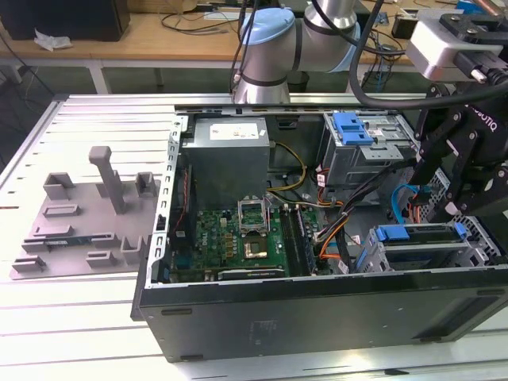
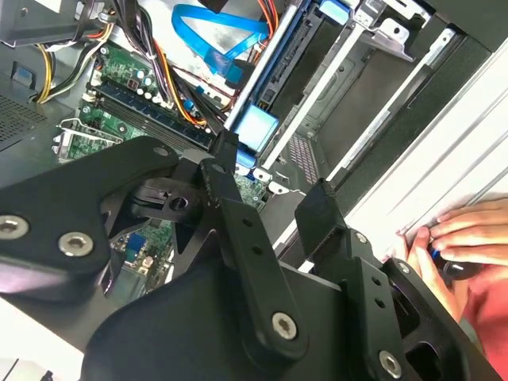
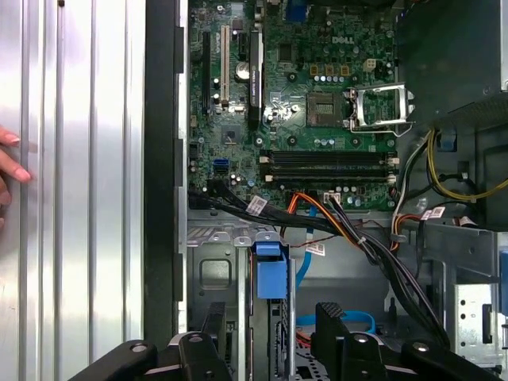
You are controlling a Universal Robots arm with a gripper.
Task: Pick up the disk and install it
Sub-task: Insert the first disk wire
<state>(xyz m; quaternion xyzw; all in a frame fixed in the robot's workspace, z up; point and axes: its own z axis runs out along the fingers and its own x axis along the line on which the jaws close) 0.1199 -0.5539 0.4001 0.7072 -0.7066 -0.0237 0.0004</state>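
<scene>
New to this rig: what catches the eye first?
An open computer case lies on the metal table, green motherboard exposed. The black gripper hangs open above the drive cage, where the blue-framed disk stands on edge. A hand rests on the table nearby.

Silver arm point(image 1: 302, 40) with pale-blue joint caps; black fingers point(image 2: 238, 230), seemingly silver-screwed.

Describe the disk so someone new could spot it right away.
Start at the open computer case and go to its end on the exterior view's right, where a metal drive cage sits by the near wall. The disk stands on edge in it, ahead of the open gripper. Its short blue end tabs distinguish it from the chunky blue latch atop the farther cage.
</scene>
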